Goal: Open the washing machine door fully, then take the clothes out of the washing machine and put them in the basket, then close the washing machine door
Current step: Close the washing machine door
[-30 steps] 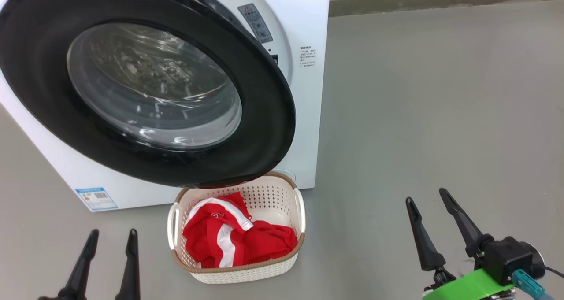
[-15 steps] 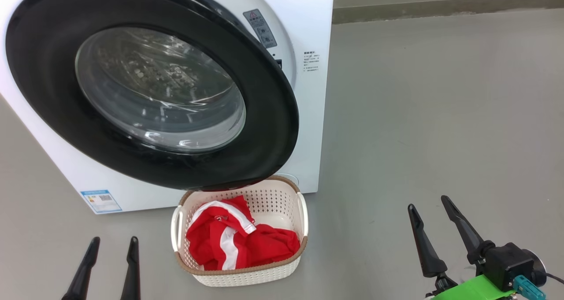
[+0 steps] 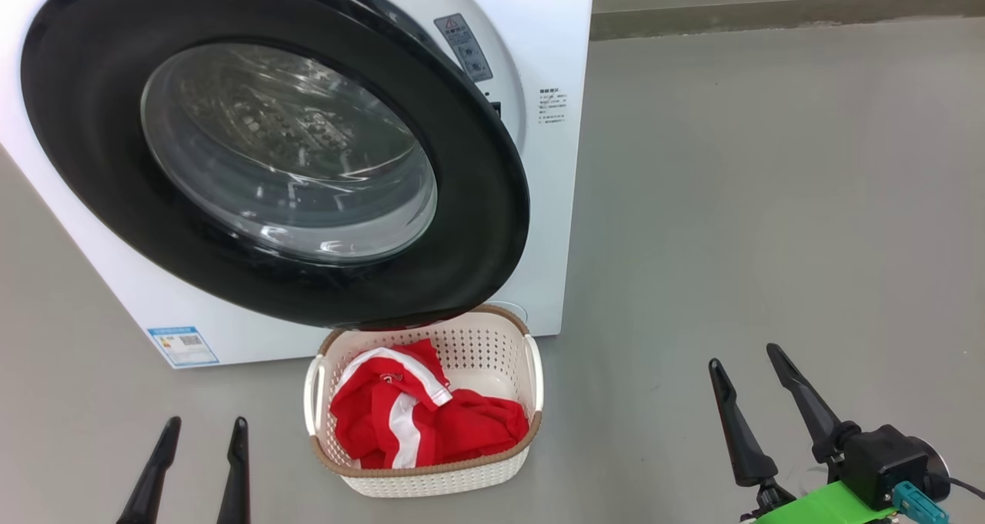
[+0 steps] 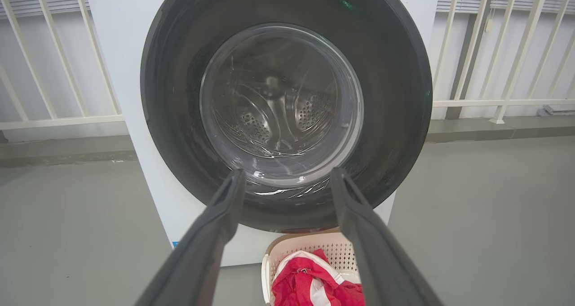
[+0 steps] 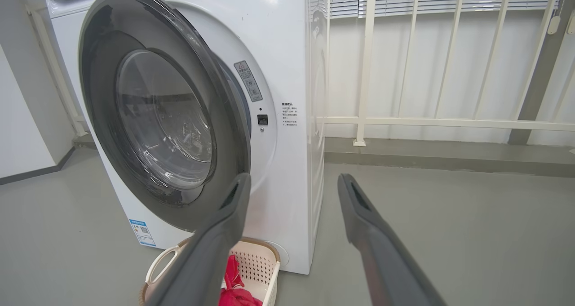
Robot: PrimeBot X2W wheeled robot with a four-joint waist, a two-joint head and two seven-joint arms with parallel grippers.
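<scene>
L gripper (image 3: 207, 422) & R gripper (image 3: 743, 356) are hovering, jaws wide; clothes (image 3: 419, 424) are lying in basket (image 3: 431, 472) below ajar washing machine door (image 3: 481, 201).

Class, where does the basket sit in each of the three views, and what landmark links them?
Head view: basket lower centre.
Left wrist view: basket bottom edge, near centre.
Right wrist view: basket bottom edge, left of centre.
Shared landmark: washing machine door, above it.

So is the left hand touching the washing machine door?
Apart. Head view shows floor between the left hand and the washing machine door.
</scene>
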